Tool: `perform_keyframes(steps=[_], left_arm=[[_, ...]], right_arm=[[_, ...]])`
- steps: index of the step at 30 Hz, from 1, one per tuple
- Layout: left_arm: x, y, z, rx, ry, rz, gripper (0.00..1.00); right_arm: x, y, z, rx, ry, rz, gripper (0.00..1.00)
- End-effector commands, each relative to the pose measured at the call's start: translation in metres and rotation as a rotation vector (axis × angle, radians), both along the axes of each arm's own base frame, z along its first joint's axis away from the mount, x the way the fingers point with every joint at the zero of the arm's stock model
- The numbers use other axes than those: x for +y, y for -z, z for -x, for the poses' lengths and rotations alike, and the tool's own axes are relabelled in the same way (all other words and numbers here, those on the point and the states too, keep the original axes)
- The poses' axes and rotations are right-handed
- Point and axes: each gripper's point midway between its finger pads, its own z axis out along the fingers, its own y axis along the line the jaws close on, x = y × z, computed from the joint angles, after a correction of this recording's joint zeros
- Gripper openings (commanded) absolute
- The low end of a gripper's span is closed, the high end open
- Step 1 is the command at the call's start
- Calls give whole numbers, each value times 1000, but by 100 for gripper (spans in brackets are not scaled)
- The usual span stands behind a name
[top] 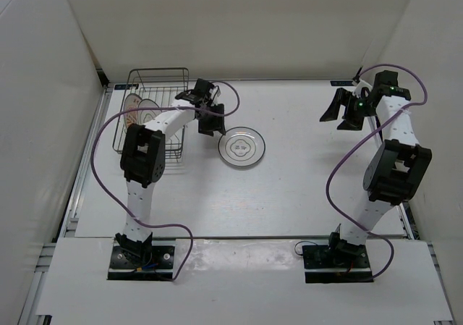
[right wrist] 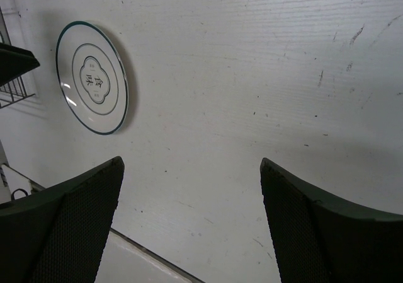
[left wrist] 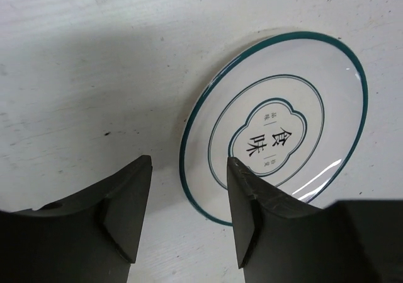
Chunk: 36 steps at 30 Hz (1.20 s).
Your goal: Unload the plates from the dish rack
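From above, we see the dish rack (top: 155, 86) at the table's far left, with two plates (top: 134, 105) standing upright in it and the left arm crossing over it. A third, white plate (top: 241, 147) lies flat on the table (top: 304, 187) just right of the rack. The left gripper (top: 211, 126) hovers at that plate's left rim. The right gripper (top: 340, 114) hangs far to the right, fingers spread.

At the left wrist, we see the left gripper (left wrist: 189, 168) with fingers apart and nothing between them. The white plate (left wrist: 277, 119) lies flat, and its near rim passes behind the right finger.

At the right wrist, the right gripper (right wrist: 192, 169) stands wide apart over the table. The white plate (right wrist: 92, 77) sits well away at upper left, beside a corner of the dish rack (right wrist: 12, 75).
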Motion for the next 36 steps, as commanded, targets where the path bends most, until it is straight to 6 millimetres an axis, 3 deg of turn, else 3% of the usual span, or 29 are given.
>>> perform_keyframes(steps=[1, 2, 3, 4, 5, 6, 8, 9, 11, 16, 19, 23, 28, 36], left_arm=[[18, -86, -17, -192, -6, -41, 62], [25, -94, -19, -230, 10, -84, 62], [32, -123, -19, -298, 1, -82, 63], [39, -133, -22, -341, -17, -112, 63], [50, -142, -26, -379, -25, -152, 71], [64, -170, -24, -445, -62, -165, 79], [86, -184, -27, -491, -85, -218, 81], [98, -205, -23, -535, -105, -218, 81], [126, -222, -14, -572, -137, -267, 85], [195, -209, 3, -492, -283, -327, 88], [211, -202, 11, -477, -315, -328, 88], [224, -185, 14, -439, -339, -343, 89], [235, -158, 15, -365, -363, -349, 84], [249, -143, 9, -340, -396, -396, 81]], right_arm=[[1, -4, -12, -19, 21, -42, 90], [2, -3, -13, -17, 21, -47, 90], [2, -3, -14, -21, 23, -49, 90], [3, -3, -16, -25, 22, -54, 90], [3, -3, -16, -25, 22, -54, 90], [3, -3, -17, -28, 23, -58, 90], [3, -2, -18, -29, 25, -61, 90], [3, -4, -19, -34, 24, -64, 90], [2, -3, -19, -35, 25, -64, 90], [4, 0, -20, -28, 22, -71, 90], [4, 0, -19, -26, 25, -70, 90], [4, 0, -19, -22, 29, -77, 90], [4, -2, -21, -31, 28, -72, 90], [3, -4, -20, -35, 15, -62, 90]])
